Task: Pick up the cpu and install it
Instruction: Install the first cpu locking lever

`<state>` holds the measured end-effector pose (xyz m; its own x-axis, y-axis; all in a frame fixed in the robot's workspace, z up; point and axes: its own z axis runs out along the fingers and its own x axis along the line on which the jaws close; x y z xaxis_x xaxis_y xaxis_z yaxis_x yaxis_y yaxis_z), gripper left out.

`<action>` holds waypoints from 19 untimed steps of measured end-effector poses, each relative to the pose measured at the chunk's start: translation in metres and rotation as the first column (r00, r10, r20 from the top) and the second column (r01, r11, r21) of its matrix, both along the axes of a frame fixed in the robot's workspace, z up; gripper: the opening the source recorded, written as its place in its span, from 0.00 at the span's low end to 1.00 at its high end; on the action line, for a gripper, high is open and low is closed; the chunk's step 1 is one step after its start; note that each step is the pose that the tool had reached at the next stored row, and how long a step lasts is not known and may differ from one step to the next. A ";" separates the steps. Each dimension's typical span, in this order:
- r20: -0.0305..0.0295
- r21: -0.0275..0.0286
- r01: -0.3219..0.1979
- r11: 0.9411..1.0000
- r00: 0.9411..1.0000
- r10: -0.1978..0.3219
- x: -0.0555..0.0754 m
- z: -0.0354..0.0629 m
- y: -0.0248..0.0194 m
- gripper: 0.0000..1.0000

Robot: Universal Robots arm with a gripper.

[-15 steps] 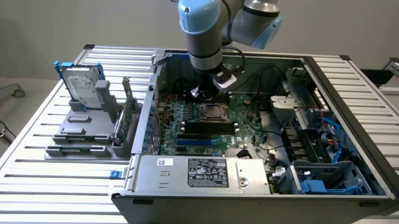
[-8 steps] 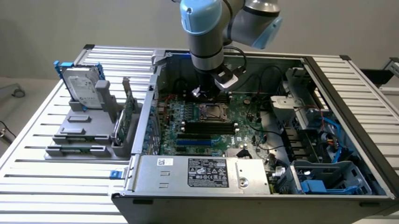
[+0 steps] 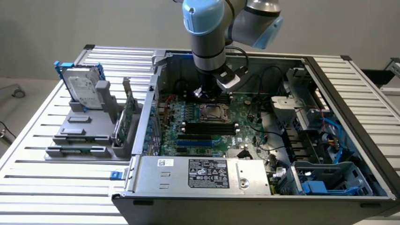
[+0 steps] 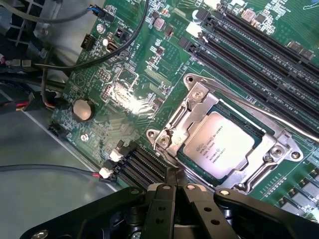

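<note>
Your black pincer (image 4: pixel 174 175) has its two fingers together, with nothing between them. It hangs just over the edge of the silver metal socket frame (image 4: pixel 192 104) on the green motherboard (image 4: pixel 129 64). In the exterior view you see the pincer (image 3: pixel 208 93) low inside the open dark computer case (image 3: pixel 350 117), close over the socket.

The small square cpu with the pale silver top (image 4: pixel 219 148) lies flat inside this frame, and its sides look parallel to the opening. So I judge that the picking and the placing are done. Whether the thin metal lever (image 4: pixel 249 108) along the frame is locked, I cannot tell; this may be what is left.

Around the socket you have the long black memory slots (image 4: pixel 259 55) on two opposite sides. On another side are a round silver coin battery (image 4: pixel 83 109) and several black cables (image 4: pixel 119 50). The cables are near the arm, though none crosses the socket.

Well apart, on the slatted aluminium worktop (image 3: pixel 37 154) at the exterior view's left, the rectangular silver hard drive with blue frame (image 3: pixel 81 84) stands upright in a grey holder (image 3: pixel 81 131).
</note>
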<state>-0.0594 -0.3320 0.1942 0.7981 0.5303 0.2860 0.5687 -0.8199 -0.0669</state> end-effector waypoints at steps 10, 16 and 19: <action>0.000 -0.001 0.000 1.000 1.000 0.000 0.002 -0.0001 0.0006 0.11; 0.000 -0.002 0.001 1.000 1.000 -0.001 0.003 -0.0002 0.0006 0.11; 0.000 -0.002 0.001 1.000 1.000 -0.001 0.004 -0.0004 0.0006 0.11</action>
